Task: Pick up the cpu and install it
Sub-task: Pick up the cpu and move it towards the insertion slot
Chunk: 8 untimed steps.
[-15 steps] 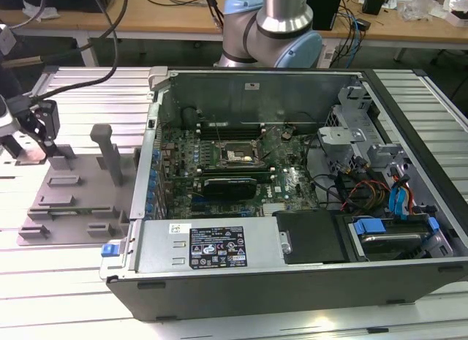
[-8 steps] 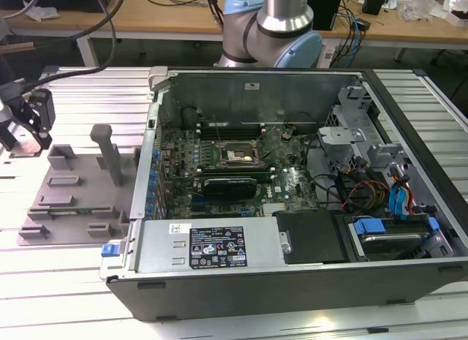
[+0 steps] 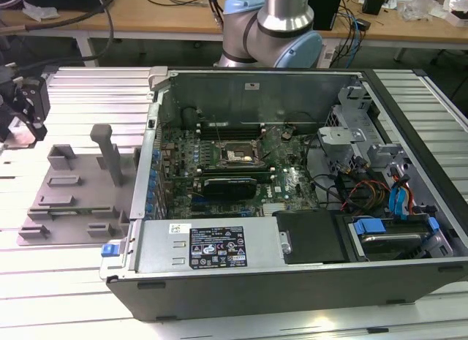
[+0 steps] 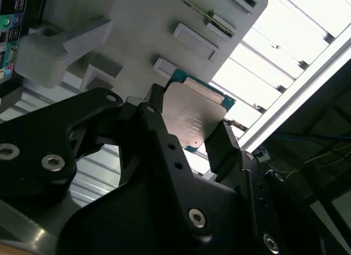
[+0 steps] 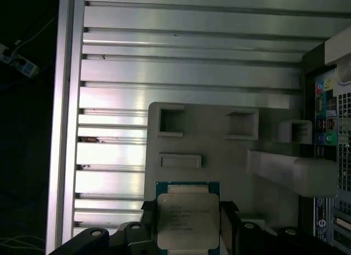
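1. The slatted metal surface (image 3: 88, 84) spreads wide. On the exterior view's left, bare slats lie open past the grey fixture plate (image 3: 80, 197). In the first wrist view the surface's side rail drops off into darkness.
2. The open computer case (image 3: 292, 281) sits just beside the plate on the exterior view's right, its wall close along the plate's edge. The black socket (image 3: 235, 156) lies inside it, well apart from the plate.
3. The arm (image 3: 278, 25) rises behind the case, well apart from the plate.
4. The hand (image 3: 20, 124) hangs at the plate's outer edge, on the side away from the case, and points downward.
5. Both wrist views bring in the grip: black fingers (image 4: 155, 109) are clamped on two opposite edges of the cpu (image 4: 194, 115).
6. The cpu faces the cameras silver top up, with its green rim showing, over the plate's edge. A raised block (image 5: 180, 160) sits near it on the plate. The cpu does not touch the plate.
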Tool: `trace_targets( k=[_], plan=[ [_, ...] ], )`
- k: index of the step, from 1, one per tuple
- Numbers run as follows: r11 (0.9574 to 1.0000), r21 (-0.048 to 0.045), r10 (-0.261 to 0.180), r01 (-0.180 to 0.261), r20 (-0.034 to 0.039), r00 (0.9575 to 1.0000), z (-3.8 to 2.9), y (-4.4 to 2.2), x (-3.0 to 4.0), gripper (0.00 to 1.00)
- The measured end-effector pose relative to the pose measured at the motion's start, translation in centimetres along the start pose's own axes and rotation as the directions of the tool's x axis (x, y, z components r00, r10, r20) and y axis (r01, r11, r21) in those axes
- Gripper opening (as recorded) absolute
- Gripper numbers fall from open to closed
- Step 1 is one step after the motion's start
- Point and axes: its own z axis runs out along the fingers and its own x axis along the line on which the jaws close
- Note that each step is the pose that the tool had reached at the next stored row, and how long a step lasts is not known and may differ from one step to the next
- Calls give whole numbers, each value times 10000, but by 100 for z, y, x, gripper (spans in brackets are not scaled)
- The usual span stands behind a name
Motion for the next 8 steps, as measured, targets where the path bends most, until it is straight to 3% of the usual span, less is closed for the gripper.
trace_targets(
  k=[8],
  plan=[
    [10000,-10,-1,1,18,10000,-113,5,-2,55]
  ],
)
